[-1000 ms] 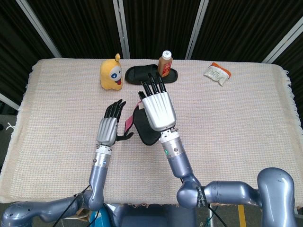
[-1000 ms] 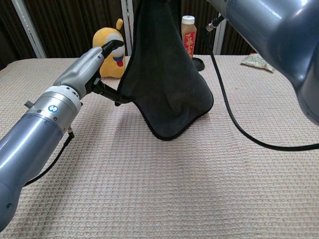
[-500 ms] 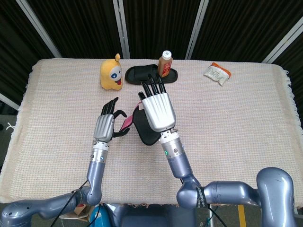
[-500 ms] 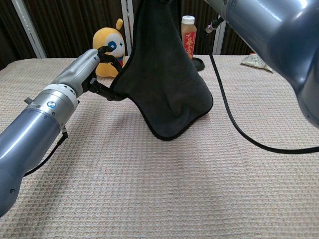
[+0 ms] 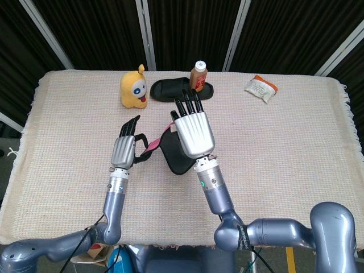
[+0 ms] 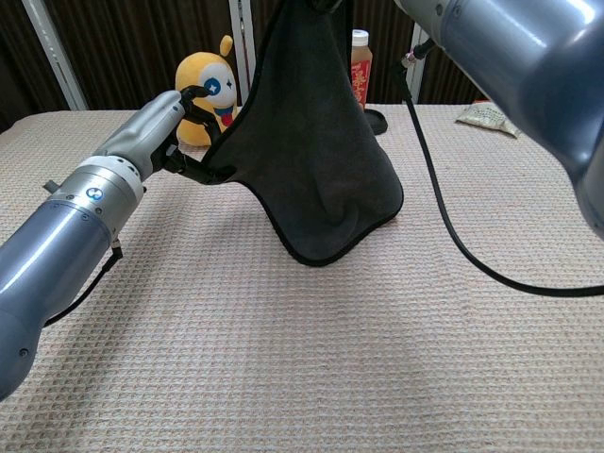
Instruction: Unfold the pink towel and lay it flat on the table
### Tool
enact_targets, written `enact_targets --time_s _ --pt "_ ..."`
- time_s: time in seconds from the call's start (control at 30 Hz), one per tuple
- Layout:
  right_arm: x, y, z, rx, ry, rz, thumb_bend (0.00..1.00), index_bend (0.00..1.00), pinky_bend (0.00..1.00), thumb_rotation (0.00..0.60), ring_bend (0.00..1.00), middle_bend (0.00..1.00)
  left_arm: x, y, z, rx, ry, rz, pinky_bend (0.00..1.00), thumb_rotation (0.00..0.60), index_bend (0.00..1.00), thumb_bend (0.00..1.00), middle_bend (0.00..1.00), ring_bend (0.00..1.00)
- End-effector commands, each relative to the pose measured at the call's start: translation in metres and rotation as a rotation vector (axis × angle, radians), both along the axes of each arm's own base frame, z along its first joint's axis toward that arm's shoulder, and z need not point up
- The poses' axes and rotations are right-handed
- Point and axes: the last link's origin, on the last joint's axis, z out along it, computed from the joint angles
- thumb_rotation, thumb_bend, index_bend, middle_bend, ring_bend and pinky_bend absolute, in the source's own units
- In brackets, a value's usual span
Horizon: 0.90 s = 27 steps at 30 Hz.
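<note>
The towel hangs above the surface, its lower edge touching it. The right hand grasps its top, though its fingers are hidden there. The left hand pinches a side corner in its fingers, pulling it sideways.

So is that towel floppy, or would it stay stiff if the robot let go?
Probably floppy. The towel hangs in a soft sag from the right hand and stretches sideways where the left hand pinches its edge. Its bottom already slumps on the table, so it would likely crumple in a heap. It looks light, since a pinch pulls it.
</note>
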Motion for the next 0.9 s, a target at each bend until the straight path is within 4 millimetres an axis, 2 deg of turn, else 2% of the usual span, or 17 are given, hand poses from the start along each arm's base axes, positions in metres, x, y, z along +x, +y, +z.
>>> enact_targets --time_s 0.03,0.33,0.6,0.9 --pt "0.0 0.001 0.0 0.001 -0.002 0.002 0.5 0.65 0.11 0.6 0.12 0.29 0.0 0.001 0.0 -0.001 0.004 -0.003 0.0 0.6 0.65 0.31 0.0 0.0" --pt "0.0 0.001 0.004 -0.006 -0.008 0.001 0.5 0.65 0.11 0.6 0.12 0.29 0.003 0.003 0.0 -0.004 0.025 -0.011 0.0 0.6 0.65 0.36 0.0 0.0" --pt "-0.001 0.001 0.008 -0.005 -0.012 -0.003 0.5 0.65 0.11 0.6 0.12 0.29 0.002 0.004 0.005 0.001 0.034 -0.016 0.0 0.6 0.65 0.47 0.01 0.0" --pt "-0.006 0.002 0.008 0.001 -0.015 -0.008 0.5 0.65 0.11 0.6 0.12 0.29 0.001 0.007 0.012 0.017 0.043 -0.025 0.0 0.6 0.66 0.53 0.02 0.0"
